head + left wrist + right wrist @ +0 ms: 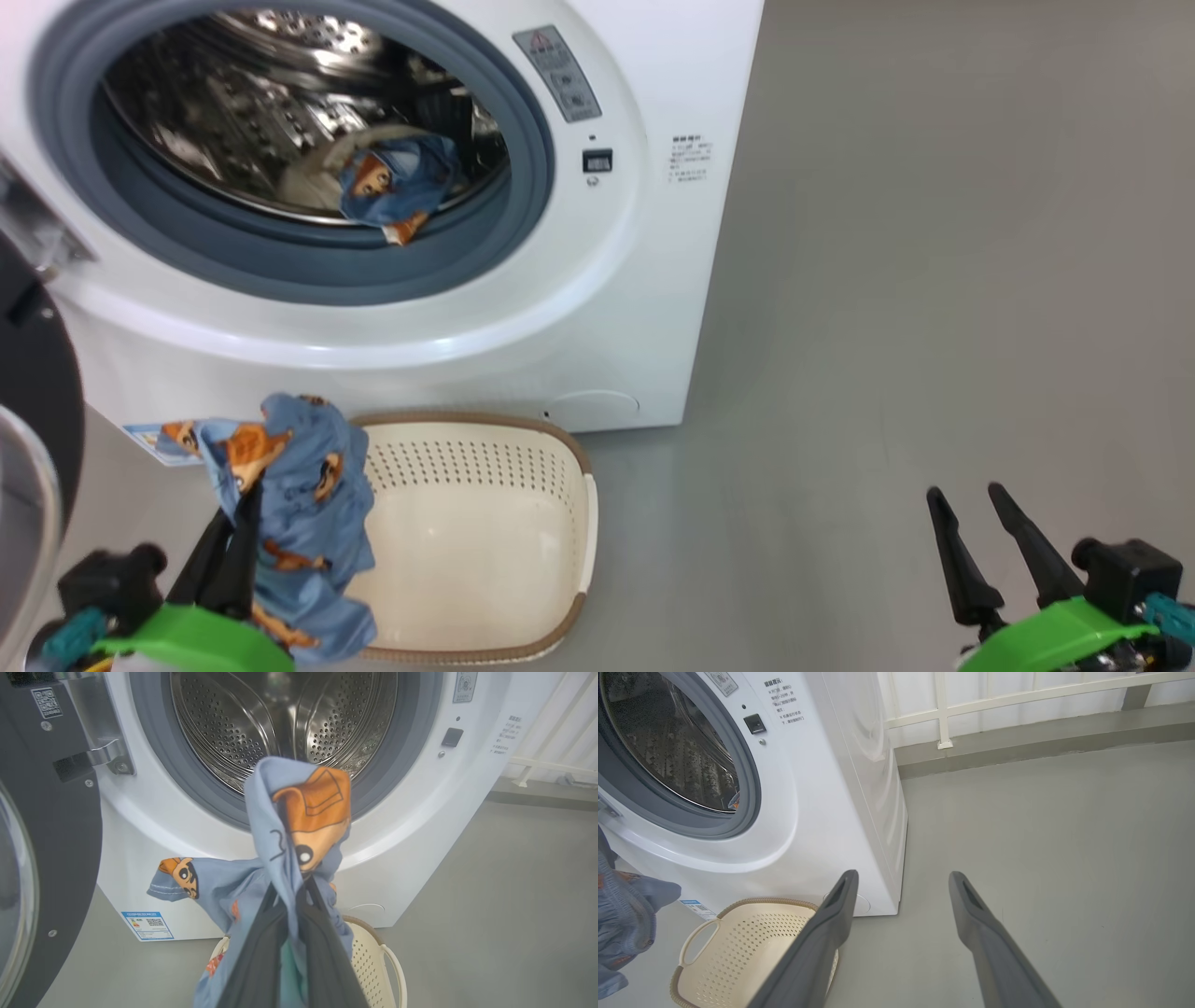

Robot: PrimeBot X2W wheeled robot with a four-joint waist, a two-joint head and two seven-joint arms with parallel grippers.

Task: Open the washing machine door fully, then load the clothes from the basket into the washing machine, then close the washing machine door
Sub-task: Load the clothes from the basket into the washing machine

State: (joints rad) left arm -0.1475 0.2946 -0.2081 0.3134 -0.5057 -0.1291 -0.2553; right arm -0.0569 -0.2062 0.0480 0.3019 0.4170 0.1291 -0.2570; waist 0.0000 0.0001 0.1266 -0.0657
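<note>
A light-blue garment (308, 467) printed with orange-brown cartoon figures hangs from the left gripper (245, 509), whose two dark fingers are pinched together on the cloth. It hangs over the left end of the basket (586, 523), near the front of the washing machine (644, 308) and below its round opening. A second garment (397, 182) of the same print lies inside the steel drum (233, 103), at its near lip just behind the grey gasket (308, 271). The washing machine door (37, 373) stands swung open at the far left, showing its black rim and glass. The cream basket sits on the grey floor (934, 280), close against the machine's base. The right gripper (971, 499) hovers low at the right, well apart from the basket, its fingers spread wide over the floor.
</note>
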